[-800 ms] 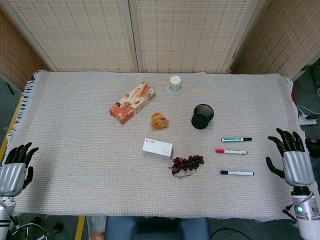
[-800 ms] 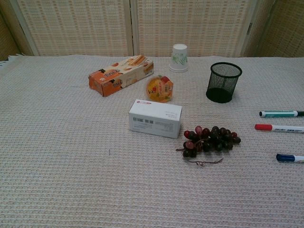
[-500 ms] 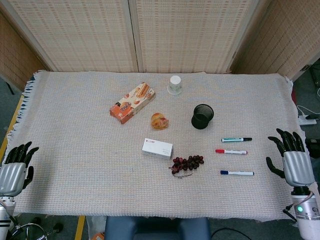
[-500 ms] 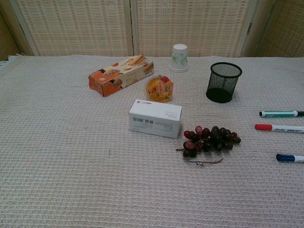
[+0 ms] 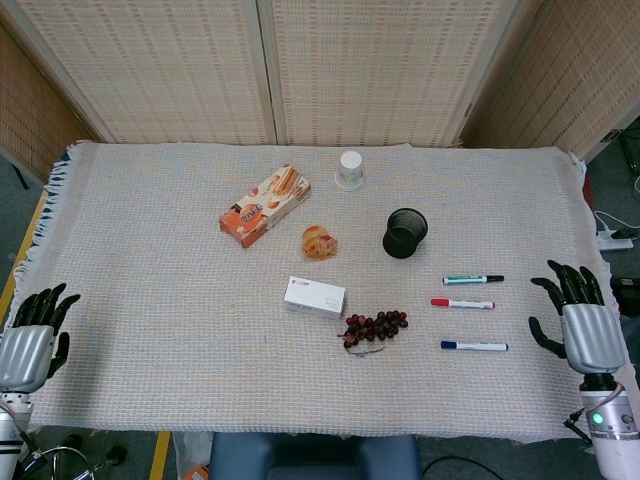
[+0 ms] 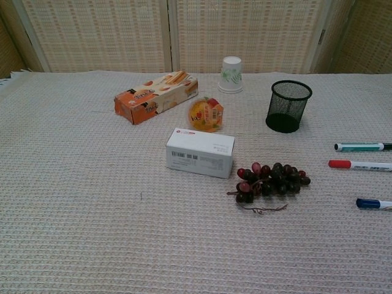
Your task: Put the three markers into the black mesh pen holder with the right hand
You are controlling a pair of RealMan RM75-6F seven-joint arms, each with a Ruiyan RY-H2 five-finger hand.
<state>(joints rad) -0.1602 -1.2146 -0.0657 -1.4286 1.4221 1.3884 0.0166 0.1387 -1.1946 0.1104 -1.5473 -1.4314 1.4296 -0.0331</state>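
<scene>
Three markers lie side by side on the cloth right of centre: a black-capped green one, a red-capped one and a blue-capped one. The black mesh pen holder stands upright behind them, apart from them. My right hand hovers at the table's right edge, fingers spread, holding nothing, well right of the markers. My left hand hovers open at the left edge. Neither hand shows in the chest view.
An orange biscuit box, a white paper cup, an orange jelly cup, a white carton and a bunch of dark grapes lie left of the markers. A woven cloth covers the table.
My right hand has drifted slightly down and left along the table's right edge. Nothing else has moved.
</scene>
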